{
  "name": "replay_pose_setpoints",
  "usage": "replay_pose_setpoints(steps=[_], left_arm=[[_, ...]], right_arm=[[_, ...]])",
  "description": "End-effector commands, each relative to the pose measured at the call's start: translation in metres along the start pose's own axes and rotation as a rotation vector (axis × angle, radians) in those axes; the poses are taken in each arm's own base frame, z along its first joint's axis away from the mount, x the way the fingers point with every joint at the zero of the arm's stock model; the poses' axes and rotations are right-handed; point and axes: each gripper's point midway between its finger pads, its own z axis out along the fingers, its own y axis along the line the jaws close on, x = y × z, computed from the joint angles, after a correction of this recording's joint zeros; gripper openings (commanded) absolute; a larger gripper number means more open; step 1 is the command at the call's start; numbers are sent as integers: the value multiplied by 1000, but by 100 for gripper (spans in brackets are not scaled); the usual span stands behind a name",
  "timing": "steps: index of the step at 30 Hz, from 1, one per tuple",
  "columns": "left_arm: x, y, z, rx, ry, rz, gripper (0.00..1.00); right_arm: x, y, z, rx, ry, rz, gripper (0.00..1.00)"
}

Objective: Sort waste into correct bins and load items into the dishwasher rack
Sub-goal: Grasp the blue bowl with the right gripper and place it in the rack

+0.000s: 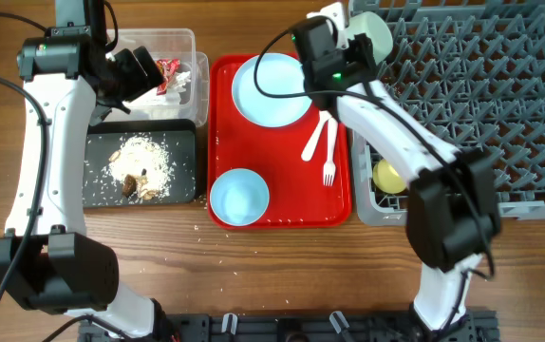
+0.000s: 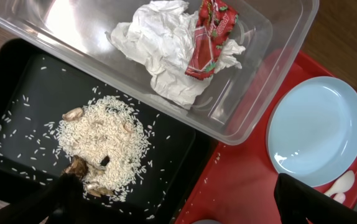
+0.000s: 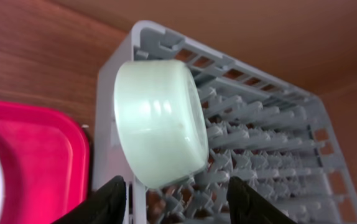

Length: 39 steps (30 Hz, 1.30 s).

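While the waste looks sorted, most of the loading appears to remain; places are given relative to the red tray [image 1: 282, 160].

1. Light blue bowl [image 1: 239, 197], on the tray's near end: not yet loaded.
2. Small yellow cup [image 1: 389, 176], just right of the tray, in the dishwasher rack [image 1: 500, 114]: loaded.
3. Food scraps [image 1: 141, 163], left of the tray, in the black tray [image 1: 97, 190]: sorted.
4. White fork [image 1: 329, 157] and spoon [image 1: 314, 138] on the tray's right side, pale blue plate [image 1: 271, 88] at its far end: pending.
5. Left gripper [image 2: 175, 186], left of the tray: fingers spread wide, holding nothing.
6. Napkin [image 2: 160, 56] and snack wrapper [image 2: 206, 37], far left of the tray, in the clear tub [image 2: 259, 106]: sorted.
7. Mint-green bowl [image 3: 157, 121], right of the tray's far end, standing on edge at the rack's corner. Right gripper [image 3: 177, 183]: fingers part open, short of it; they do not touch it.
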Motion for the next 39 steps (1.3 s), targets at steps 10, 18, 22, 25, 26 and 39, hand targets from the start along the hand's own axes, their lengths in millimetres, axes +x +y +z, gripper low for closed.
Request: replay_pose_setpoints(steps=[10,18,22,25,26,39], left_arm=[[-5,0,-7,3,-26,-11,100],[-5,0,-7,3,-26,-10,100],[-5,0,-7,3,-26,-11,100],[-5,0,-7,3,-26,-11,100],[-5,0,-7,3,-26,-11,100],[-5,0,-7,3,-26,-11,100]], right_arm=[[123,172,-187,-1152,588,240,53],[187,214,-184,-1058,776,245,24],[164,195,-185,-1051,725,268,4],[112,116,-177,-901,543,337,4],[95,75,-174,-816,450,385,4],[84,-150,-82,579,147,-38,4]])
